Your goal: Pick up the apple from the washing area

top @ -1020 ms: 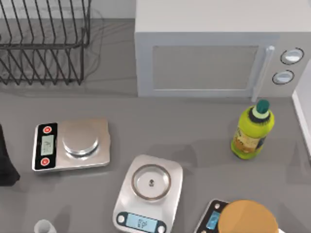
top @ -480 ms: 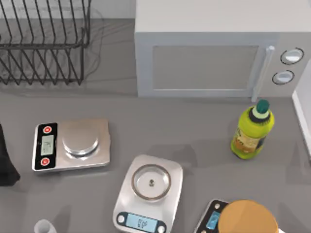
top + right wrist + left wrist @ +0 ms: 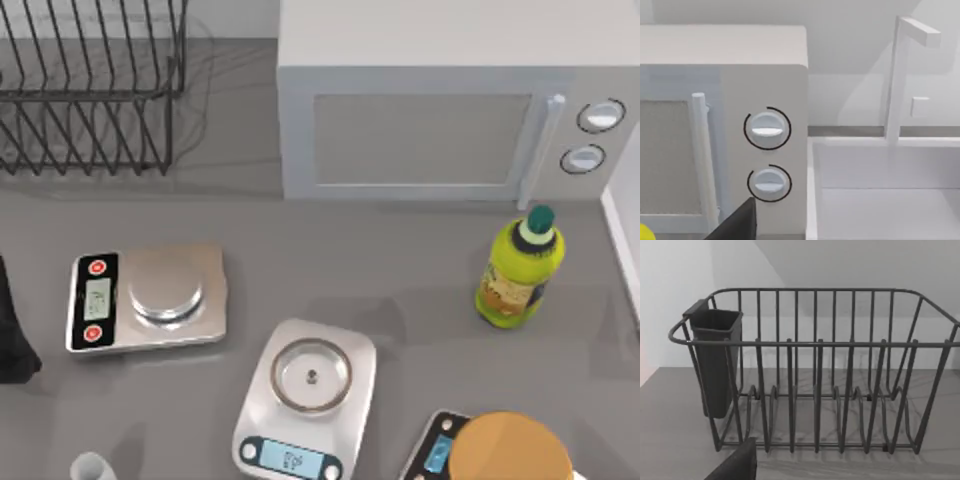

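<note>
Even, soft, bright illumination across all three views — no hard highlights. The dish rack (image 3: 95,85) casts thin, faint line shadows on the grey counter (image 3: 400,270); in the left wrist view similar bar shadows fall on the counter beneath it. The microwave (image 3: 450,110) front appears pale and slightly washed. A mild sheen marks the round scale pan (image 3: 311,375). Edges look slightly soft — no visible lens distortion.

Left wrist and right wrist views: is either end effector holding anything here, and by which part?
It cannot be told. One faces the dish rack, the other the microwave and sink, and no held thing appears.
</note>
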